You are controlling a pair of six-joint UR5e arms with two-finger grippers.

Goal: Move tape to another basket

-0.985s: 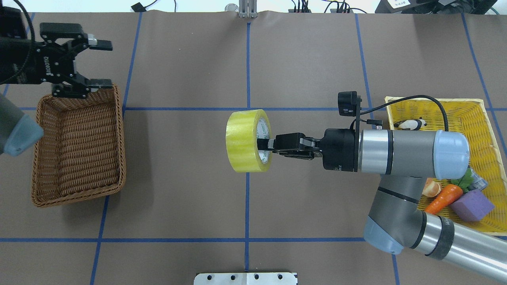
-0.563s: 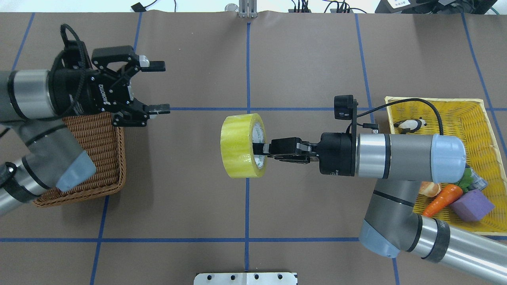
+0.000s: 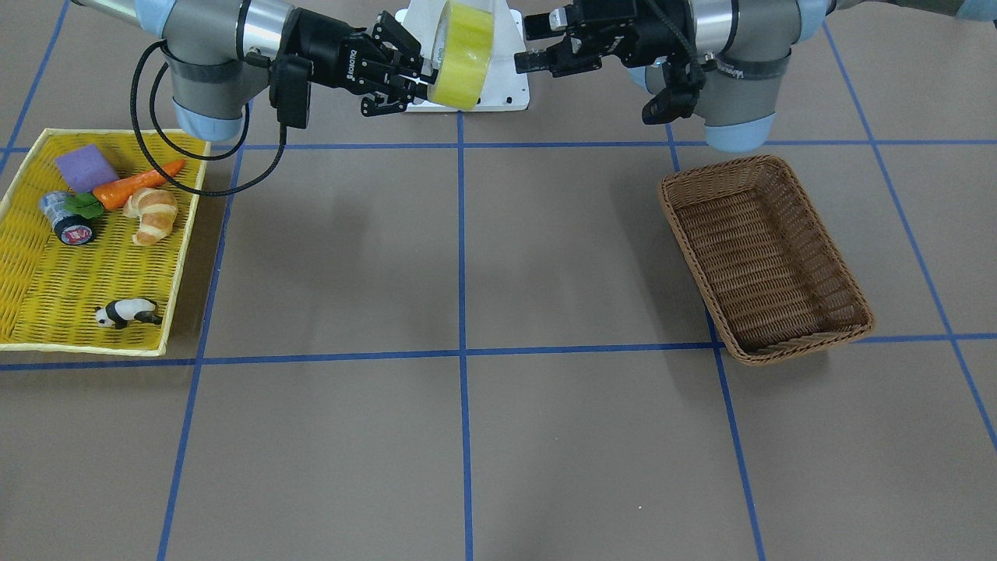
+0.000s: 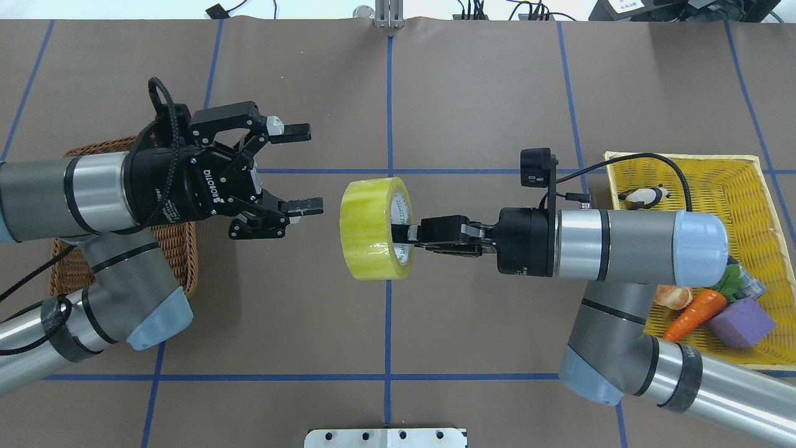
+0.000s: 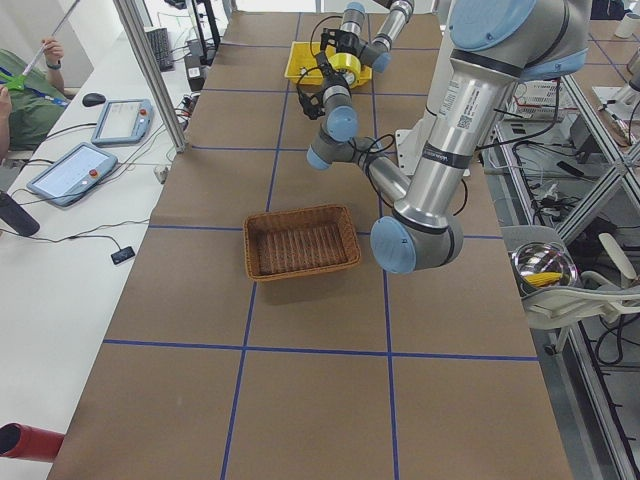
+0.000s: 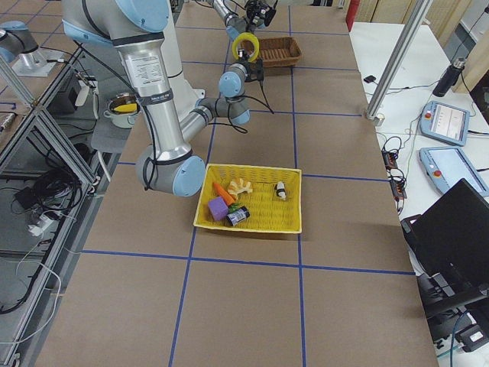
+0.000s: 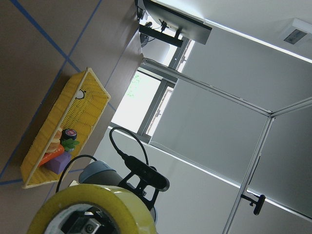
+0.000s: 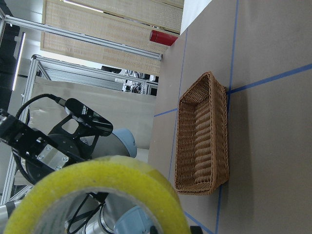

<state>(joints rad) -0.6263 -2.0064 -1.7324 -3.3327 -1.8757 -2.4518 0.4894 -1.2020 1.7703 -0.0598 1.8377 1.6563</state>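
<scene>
Overhead exterior: we see the right gripper clamped on the core wall of the wide translucent yellow-green tape roll, held aloft mid-table. Left gripper gapes wide just beside it, touching nothing. Exterior front-facing: the brown woven wicker basket sits well apart.

Overhead: steep downward over table. Front: opposite side, looking back (sides mirrored). Side cameras: distant, at table ends. Wrist cameras: close, sharing tape.
</scene>
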